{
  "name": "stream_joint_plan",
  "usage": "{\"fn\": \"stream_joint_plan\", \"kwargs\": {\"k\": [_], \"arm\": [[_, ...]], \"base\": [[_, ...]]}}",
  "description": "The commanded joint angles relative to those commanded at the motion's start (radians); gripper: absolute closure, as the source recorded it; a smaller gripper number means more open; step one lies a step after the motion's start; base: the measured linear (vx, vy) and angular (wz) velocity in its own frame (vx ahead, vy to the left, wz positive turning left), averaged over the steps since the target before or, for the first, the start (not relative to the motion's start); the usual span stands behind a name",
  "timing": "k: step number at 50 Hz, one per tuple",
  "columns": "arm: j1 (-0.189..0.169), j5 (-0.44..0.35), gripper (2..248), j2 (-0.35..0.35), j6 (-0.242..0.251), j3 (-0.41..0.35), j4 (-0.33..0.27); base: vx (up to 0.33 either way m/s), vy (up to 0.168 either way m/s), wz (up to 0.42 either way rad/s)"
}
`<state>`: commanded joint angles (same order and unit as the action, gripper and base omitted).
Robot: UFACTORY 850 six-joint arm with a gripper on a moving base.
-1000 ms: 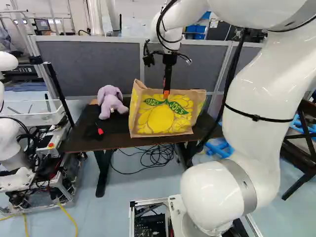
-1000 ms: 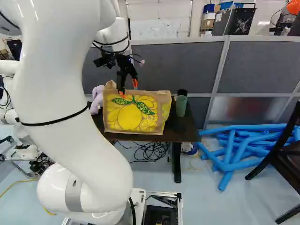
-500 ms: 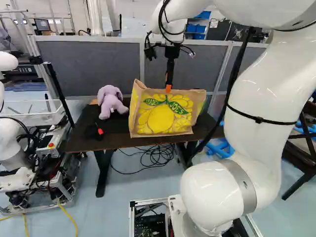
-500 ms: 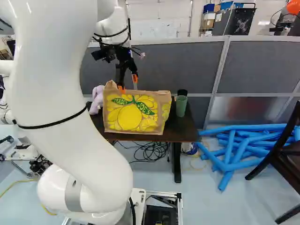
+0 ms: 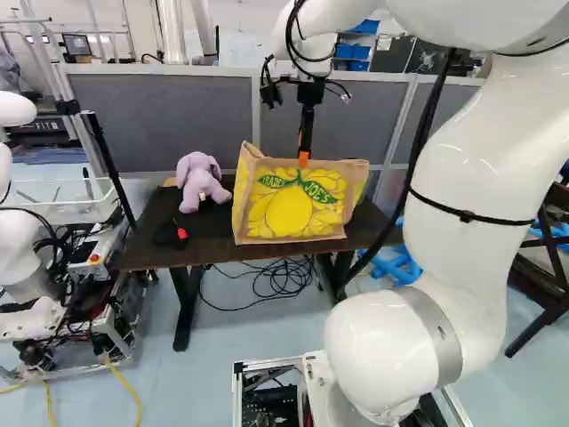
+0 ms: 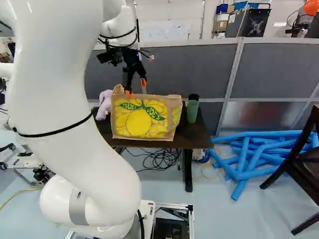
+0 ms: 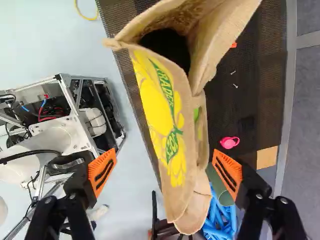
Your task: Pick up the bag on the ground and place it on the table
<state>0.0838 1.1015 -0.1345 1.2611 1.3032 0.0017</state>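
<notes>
The gripper (image 6: 135,88) is open over the upper edge of the bag (image 6: 140,119); one orange fingertip meets the bag's top edge in this view, the other shows higher, beyond it. The tan bag with yellow lemons stands upright on the dark table (image 5: 164,258). In the wrist view, the gripper (image 7: 165,172) has its fingers wide apart with the bag (image 7: 186,165) between and ahead of them, its mouth gaping. Neither side is pinched. Whether one pad touches the bag, I cannot tell.
A purple plush toy (image 5: 199,182) sits left of the bag, with a small red-tipped object (image 5: 181,233) nearby. A green cup (image 6: 192,111) stands right of it. Blue tubes (image 6: 244,159) and a dark chair (image 6: 299,169) are at right; another robot (image 5: 27,267) stands left.
The gripper has risen slightly from the bag's front and top edge, its fingers staying open. The base has moved a little, shifting the whole scene slightly. The bag keeps its place on the table.
</notes>
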Motion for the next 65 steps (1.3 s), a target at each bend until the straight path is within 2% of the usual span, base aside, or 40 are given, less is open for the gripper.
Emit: {"fn": "stream_joint_plan", "kwargs": {"k": [26, 65], "arm": [[0.000, 0.000, 3, 0.000, 0.000, 0.000, 0.000], [0.000, 0.000, 3, 0.000, 0.000, 0.000, 0.000]], "base": [[-0.263, 0.037, 0.013], [-0.266, 0.003, 0.027]]}}
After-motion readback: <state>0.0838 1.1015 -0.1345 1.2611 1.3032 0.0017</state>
